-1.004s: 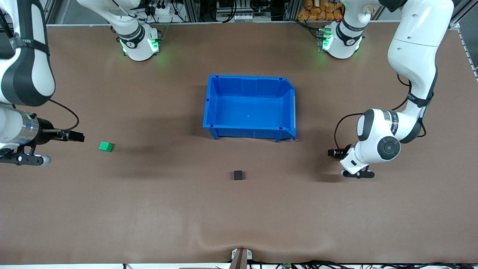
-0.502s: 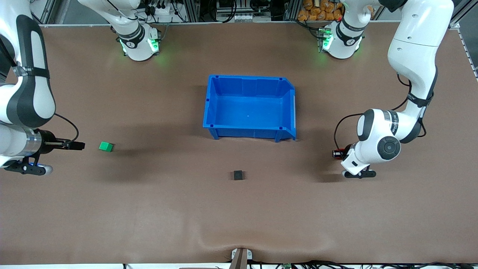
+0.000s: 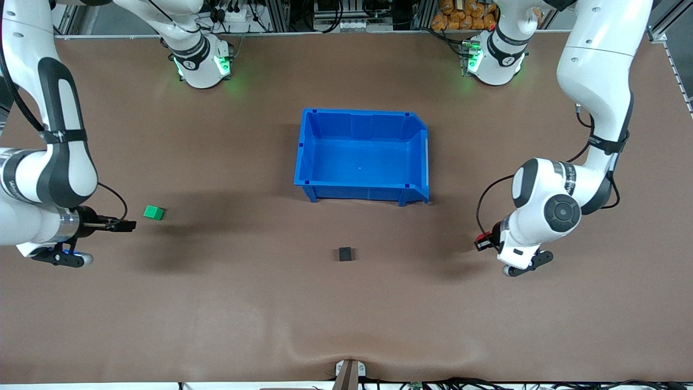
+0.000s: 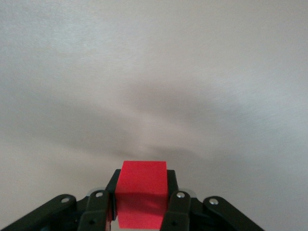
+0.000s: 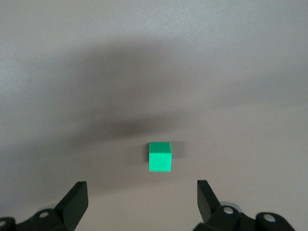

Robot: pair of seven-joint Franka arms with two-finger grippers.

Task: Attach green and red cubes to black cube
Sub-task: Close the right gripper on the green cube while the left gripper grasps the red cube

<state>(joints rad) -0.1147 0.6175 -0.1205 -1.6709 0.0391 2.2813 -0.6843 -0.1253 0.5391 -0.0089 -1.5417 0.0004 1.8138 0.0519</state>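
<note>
The left gripper [image 4: 140,204] has its fingers [image 4: 175,211] clamped on the red cube [image 4: 141,195], one on each opposite face, so the cube's leading face juts clear of the tips. That grip looks chosen so the free face can be pressed against another cube. In the front view this gripper [image 3: 483,242] sits low at the left arm's end of the table [image 3: 216,303], with only a sliver of red [image 3: 479,241] showing at its tip; the cube is off the surface.

The right gripper [image 5: 142,199] has its fingers [image 5: 77,199] wide apart and holds nothing. The green cube [image 5: 160,157] lies ahead of the gap and roughly centred on it, which suggests the hand is lined up to slide around it. In the front view the gripper [image 3: 125,225] is near the green cube [image 3: 153,212] but apart from it, at the right arm's end of the table.

The black cube [image 3: 345,253] sits alone mid-table, between the two arms and nearer the camera than the blue bin [image 3: 361,190], which is empty. Lying open between the arms, it can probably take one coloured cube from each end. Neither is attached yet: red is in hand, green not yet grasped.
</note>
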